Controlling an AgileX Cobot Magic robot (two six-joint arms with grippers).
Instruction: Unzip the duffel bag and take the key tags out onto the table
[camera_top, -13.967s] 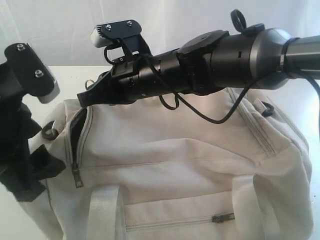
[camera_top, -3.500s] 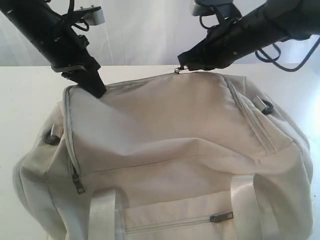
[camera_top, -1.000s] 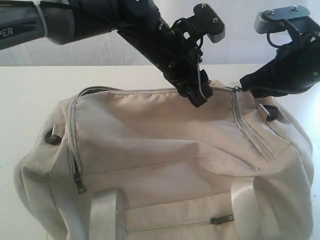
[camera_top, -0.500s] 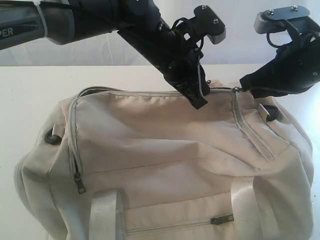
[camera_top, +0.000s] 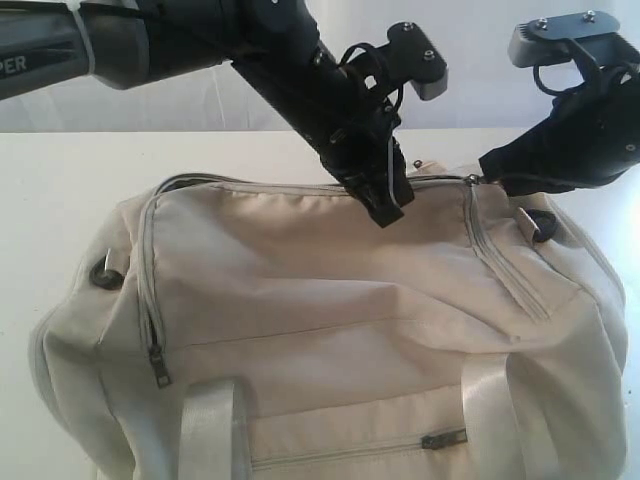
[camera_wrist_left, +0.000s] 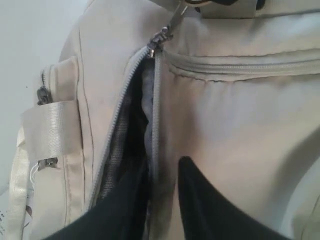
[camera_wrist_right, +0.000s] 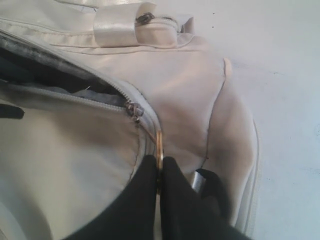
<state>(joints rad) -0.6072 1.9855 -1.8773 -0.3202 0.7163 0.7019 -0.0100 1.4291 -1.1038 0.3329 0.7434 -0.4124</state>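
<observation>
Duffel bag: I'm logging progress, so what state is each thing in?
duffel bag, main zipper partly open, dark lining showing
right gripper, shut on zipper pull
left gripper, open, straddling the opening's edge
front pocket zipper, closed
key tags, not visible

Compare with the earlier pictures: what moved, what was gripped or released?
The right gripper, shut on the zipper pull, dragged it along the far top edge of the duffel bag from near the left end to the right end, opening the seam. The left gripper swung from the bag's left corner to that open seam. The bag stayed roughly in place.
</observation>
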